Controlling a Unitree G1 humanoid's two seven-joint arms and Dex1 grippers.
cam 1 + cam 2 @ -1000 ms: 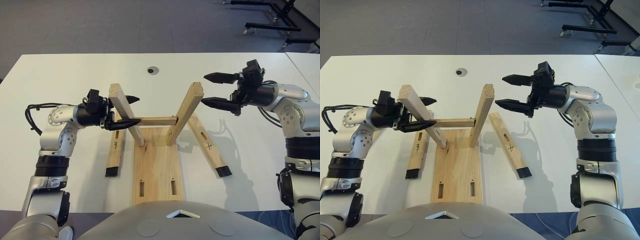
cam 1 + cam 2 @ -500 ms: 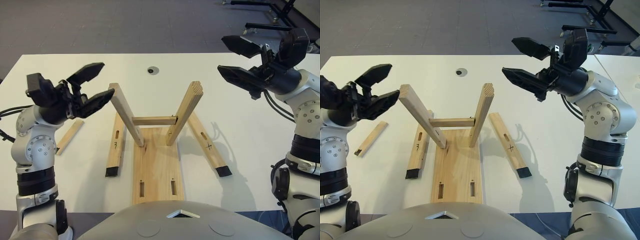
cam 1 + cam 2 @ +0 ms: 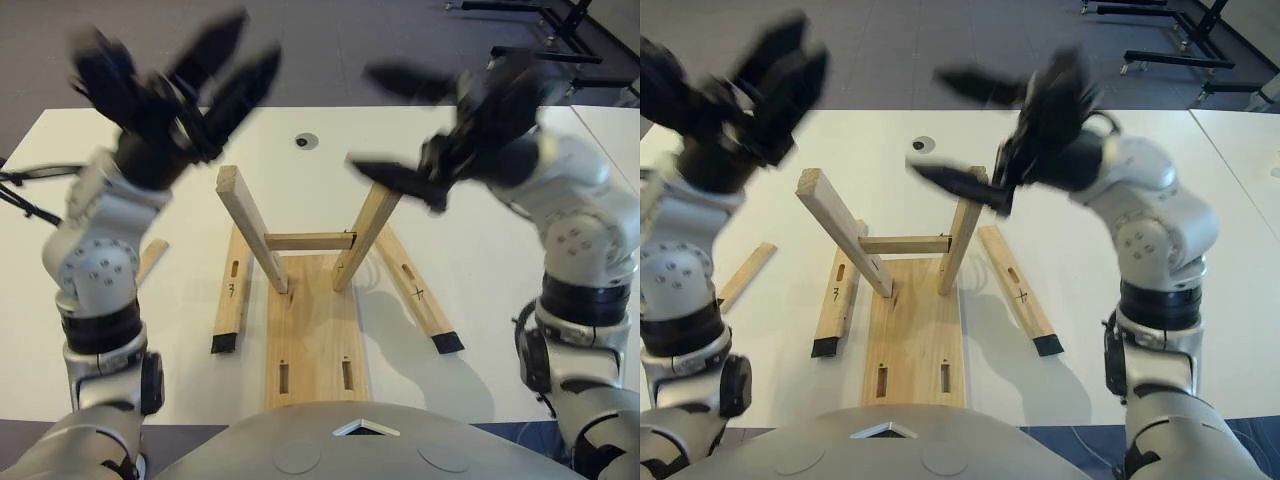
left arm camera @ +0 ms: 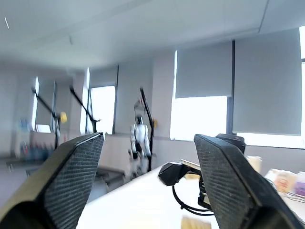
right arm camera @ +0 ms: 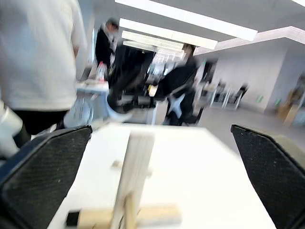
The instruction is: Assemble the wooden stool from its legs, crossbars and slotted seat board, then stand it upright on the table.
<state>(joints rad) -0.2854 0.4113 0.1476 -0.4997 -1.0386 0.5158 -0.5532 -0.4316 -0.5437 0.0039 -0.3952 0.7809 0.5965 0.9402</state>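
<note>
The seat board point(image 3: 315, 325) lies flat at the lower middle of the white tabletop point(image 3: 300, 190), with two empty slots showing at its near end. Two legs stand in its far end and lean away from each other. The left standing leg point(image 3: 250, 228) tilts toward the upper left and the right standing leg point(image 3: 368, 240) toward the upper right. A fitted crossbar point(image 3: 310, 241) runs level between them, about halfway up.

Two more legs lie flat on the tabletop. The left flat leg point(image 3: 231, 300) is just beside the board's left edge, and the right flat leg point(image 3: 418, 298) angles off toward the lower right. A loose crossbar point(image 3: 745, 272) lies farther left, partly behind the left arm.

The left hand point(image 3: 256, 38) is high in the upper left of the frame, well above the wood, with its fingers spread and nothing between them. The right hand point(image 3: 360, 118) is upper centre-right, also spread wide and empty. Its lower finger crosses in front of the top of the right standing leg, and whether the two touch cannot be told. A round grommet point(image 3: 301, 141) sits in the tabletop beyond the legs.
</note>
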